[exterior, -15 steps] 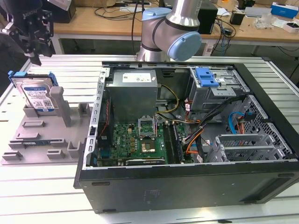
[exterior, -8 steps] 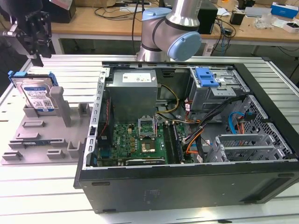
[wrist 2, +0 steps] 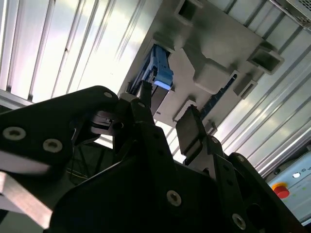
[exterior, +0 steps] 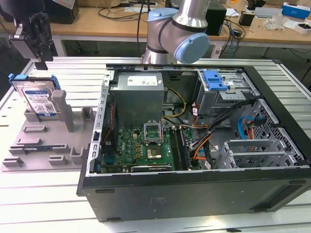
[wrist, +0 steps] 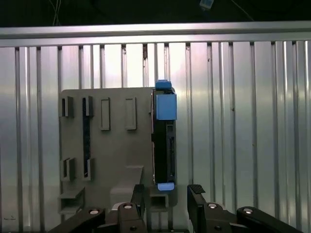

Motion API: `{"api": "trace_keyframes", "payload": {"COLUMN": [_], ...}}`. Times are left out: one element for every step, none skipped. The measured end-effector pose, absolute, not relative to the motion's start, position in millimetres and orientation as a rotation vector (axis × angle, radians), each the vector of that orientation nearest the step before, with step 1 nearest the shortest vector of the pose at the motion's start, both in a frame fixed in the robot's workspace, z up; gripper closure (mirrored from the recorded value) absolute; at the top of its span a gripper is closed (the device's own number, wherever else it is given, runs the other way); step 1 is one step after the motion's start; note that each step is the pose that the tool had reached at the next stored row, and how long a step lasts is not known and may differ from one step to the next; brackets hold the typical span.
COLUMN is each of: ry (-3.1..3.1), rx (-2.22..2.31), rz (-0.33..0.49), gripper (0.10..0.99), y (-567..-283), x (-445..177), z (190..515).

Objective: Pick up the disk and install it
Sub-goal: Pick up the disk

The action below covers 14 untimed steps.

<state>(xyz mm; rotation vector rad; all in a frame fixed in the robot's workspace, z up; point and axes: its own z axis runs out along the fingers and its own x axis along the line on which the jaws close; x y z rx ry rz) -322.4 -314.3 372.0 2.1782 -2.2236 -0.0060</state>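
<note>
A: Where is the disk [exterior: 39, 99] sitting?
B: In the exterior view, it's standing upright in the grey holder [exterior: 34, 145] beside the computer case [exterior: 194, 191].
A: In the first wrist view, the gripper [wrist: 167, 196] is hovering over its edge, jaws spread, empty.

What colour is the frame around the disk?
Bright blue. The disk shows it best in the first wrist view.

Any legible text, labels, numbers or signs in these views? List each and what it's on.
Nothing can be read.
Label on the disk: print too small to read.
Sticker on the power supply: print too small to read.
Marks beside the red button: blurred, unreadable.
</note>
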Motion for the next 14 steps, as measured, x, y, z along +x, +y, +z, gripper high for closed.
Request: {"api": "trace_keyframes", "payload": {"ry": [-2.224, -2.223, -2.224, -2.224, -2.224, -2.225, -2.226, -2.226, -2.224, -2.222, -2.22, -2.211, -2.194, -2.183], "rx": [2.178, 2.178, 2.178, 2.178, 2.179, 2.181, 2.183, 2.185, 2.187, 2.19, 2.193, 2.202, 2.219, 2.23], "rz": [-0.006, -0.006, -0.006, -0.006, -0.005, -0.002, 0.001, 0.003, 0.004, 0.005, 0.006, 0.006, 0.006, 0.006], "gripper": [0.604, 0.604, 0.604, 0.604, 0.604, 0.604, 0.604, 0.604, 0.604, 0.604, 0.604, 0.604, 0.604, 0.604], "y": [-314.3, -314.3, -313.7, -312.1, -309.3, -303.6, -301.5, -301.4, -301.4, -301.4, -301.4, -301.5, -301.5, -301.4], "x": [-322.4, -322.4, -322.5, -322.6, -322.5, -322.5, -323.0, -326.4, -328.8, -330.8, -331.9, -333.0, -333.5, -333.9], "z": [372.0, 372.0, 372.0, 371.9, 371.8, 371.2, 370.6, 369.5, 367.9, 366.3, 365.3, 364.1, 363.5, 363.3]}}
